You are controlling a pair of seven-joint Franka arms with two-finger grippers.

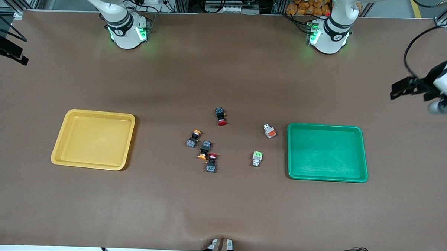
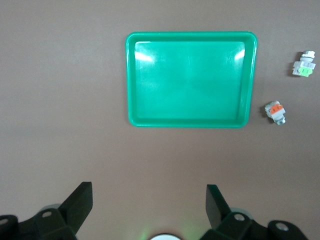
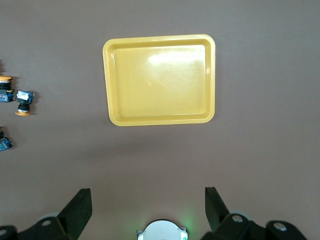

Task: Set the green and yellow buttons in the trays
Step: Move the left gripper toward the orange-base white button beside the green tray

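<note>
6 buttons (image 1: 206,145) lie on the table between the 2 trays (image 1: 93,139)

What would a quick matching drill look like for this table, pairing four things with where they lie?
Things:
1. shallow yellow plastic tray
2. shallow green plastic tray
3. white-bodied button with green block
4. black-bodied button with red cap, the one standing alone

Places:
A. toward the left arm's end of the table
B. beside the green tray, nearer the front camera than the orange-block button
C. farthest from the front camera of all the buttons
D. toward the right arm's end of the table

Pairs: 1-D, 2-A, 3-B, 4-C
</note>
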